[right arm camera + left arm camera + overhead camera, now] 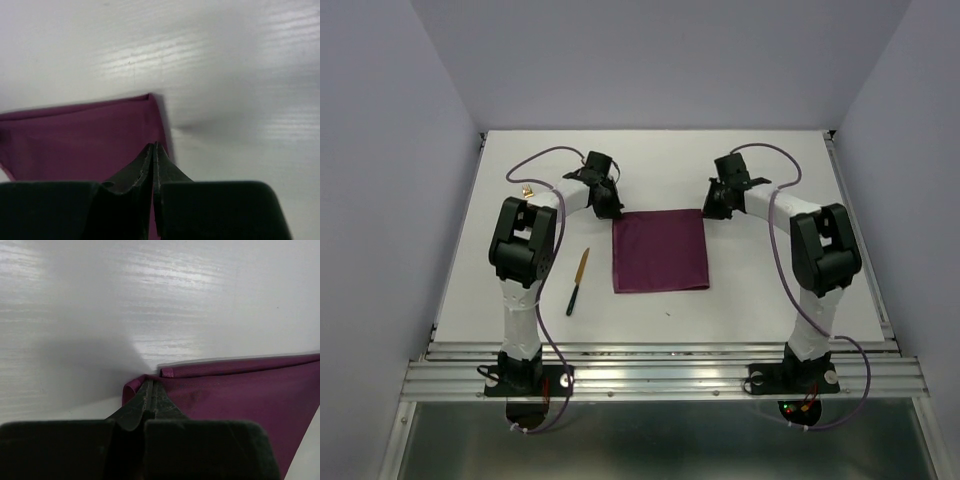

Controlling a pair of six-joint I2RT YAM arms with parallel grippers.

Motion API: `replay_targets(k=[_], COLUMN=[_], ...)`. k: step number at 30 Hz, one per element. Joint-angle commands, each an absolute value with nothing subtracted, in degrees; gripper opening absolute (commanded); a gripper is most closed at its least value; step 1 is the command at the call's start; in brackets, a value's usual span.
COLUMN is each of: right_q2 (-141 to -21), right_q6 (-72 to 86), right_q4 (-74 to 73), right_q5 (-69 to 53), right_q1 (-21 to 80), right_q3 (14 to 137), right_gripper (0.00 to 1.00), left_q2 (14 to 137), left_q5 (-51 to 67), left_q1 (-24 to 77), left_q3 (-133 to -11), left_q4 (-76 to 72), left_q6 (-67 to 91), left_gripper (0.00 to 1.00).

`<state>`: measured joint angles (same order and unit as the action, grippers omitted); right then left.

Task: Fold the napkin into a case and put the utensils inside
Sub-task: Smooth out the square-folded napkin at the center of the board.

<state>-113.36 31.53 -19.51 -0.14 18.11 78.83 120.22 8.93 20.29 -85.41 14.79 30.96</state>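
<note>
You seem to have made the first fold. The left gripper is pinched shut on the upper left corner of the napkin and the right gripper is shut, empty, above its right edge, mid-frame. Next, keep the left gripper there and move the right gripper to the lower right corner.

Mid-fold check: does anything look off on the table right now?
Two things. The napkin has its far-left corner curled over on itself at the left gripper rather than lying flat. And only a small gold piece, perhaps the fork head, shows beside the left arm, apart from the knife lying left of the napkin.
</note>
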Motion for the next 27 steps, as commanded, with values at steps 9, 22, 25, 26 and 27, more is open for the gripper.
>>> replay_targets(k=[9, 22, 25, 26, 27], right_q2=[-87.7, -85.5, -83.2, -82.6, -82.2], right_q6=[35.8, 40.2, 39.7, 39.7, 39.8], right_q4=[-23.9, -23.4, -25.7, -26.8, -27.2], right_q5=[-3.8, -1.8, -0.4, -0.3, -0.3], right_q1=[24.4, 27.3, 27.9, 28.5, 28.5], right_q3=[58.6, 47.1, 49.5, 50.0, 50.4], right_gripper=[0.07, 0.05, 0.05, 0.06, 0.06], left_q2=[116.5, 117.3, 116.8, 116.5, 116.3], left_q5=[6.2, 9.2, 9.4, 9.5, 9.5], left_q1=[20.3, 20.3, 20.3, 20.3, 20.3], left_q3=[-84.2, -85.3, -85.2, -85.0, -84.7], left_q4=[18.6, 18.0, 17.8, 17.6, 17.4], left_q6=[29.1, 29.0, 29.2, 29.3, 29.6], left_gripper=[0.0, 0.0, 0.0, 0.0, 0.0])
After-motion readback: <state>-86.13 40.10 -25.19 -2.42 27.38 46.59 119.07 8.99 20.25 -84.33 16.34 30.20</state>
